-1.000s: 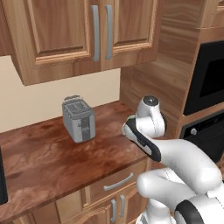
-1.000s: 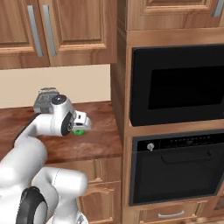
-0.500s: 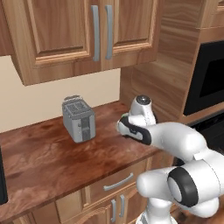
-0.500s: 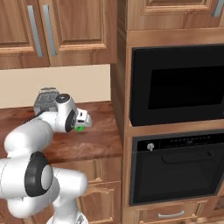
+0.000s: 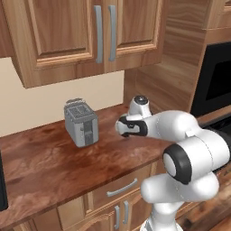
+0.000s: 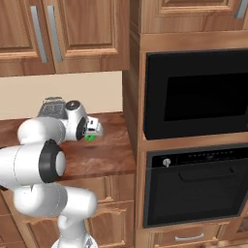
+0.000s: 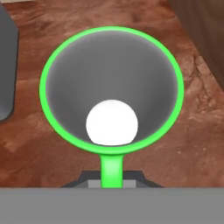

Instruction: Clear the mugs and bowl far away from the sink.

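Table: a long brown wood top under the cupboards, beside the tall oven wall.
Oven: big and black, on the right of the table.
Toaster: grey, standing near the back wall, a little way from the arm.
Arm: white, reaching out low over the right end of the table.
Mug: bright green, small and round, grey inside with a white spot at the bottom. It is over the table near the right end, close to the wood wall. From the right side only a bit of green peeks out by the arm.
Hand: its fingers are pressed together on the mug's green handle, which points down toward the hand.
Up or down: I think the mug is just above the table, or maybe resting on it; the view is too poor to be sure.
How it feels: the mug looks hard, smooth and light. It could swing or slip if held only by the thin handle.
Where to hold: the handle works, as now. Keep it level and move slowly.
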You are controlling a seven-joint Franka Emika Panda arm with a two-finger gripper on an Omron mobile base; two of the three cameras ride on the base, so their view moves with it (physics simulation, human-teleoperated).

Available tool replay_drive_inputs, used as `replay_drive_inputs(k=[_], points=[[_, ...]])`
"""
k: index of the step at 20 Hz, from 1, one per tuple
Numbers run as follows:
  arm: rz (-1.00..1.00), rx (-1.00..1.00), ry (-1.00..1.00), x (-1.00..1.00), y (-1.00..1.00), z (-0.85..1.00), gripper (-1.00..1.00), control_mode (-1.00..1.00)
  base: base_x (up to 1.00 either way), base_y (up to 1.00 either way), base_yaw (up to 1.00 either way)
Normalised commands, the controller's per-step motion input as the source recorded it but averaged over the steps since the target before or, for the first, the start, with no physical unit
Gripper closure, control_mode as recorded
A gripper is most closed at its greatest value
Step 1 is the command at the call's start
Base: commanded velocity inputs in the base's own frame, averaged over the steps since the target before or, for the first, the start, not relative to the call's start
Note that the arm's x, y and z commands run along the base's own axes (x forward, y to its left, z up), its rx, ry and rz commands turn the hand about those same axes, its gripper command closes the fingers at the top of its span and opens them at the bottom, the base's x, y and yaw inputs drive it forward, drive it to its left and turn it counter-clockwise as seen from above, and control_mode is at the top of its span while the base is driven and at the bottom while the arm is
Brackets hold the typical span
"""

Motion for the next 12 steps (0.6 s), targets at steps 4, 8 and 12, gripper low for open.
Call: replay_drive_inputs(k=[4, 8, 12], points=[[0.0, 0.0, 0.0, 0.32, 0.06, -0.05, 1.0, -1.0, 0.0, 0.0, 0.0], [0.0, 0.0, 0.0, 0.26, 0.11, -0.12, 1.0, -1.0, 0.0, 0.0, 0.0], [0.0, 0.0, 0.0, 0.25, 0.06, -0.17, 1.0, -1.0, 0.0, 0.0, 0.0]])
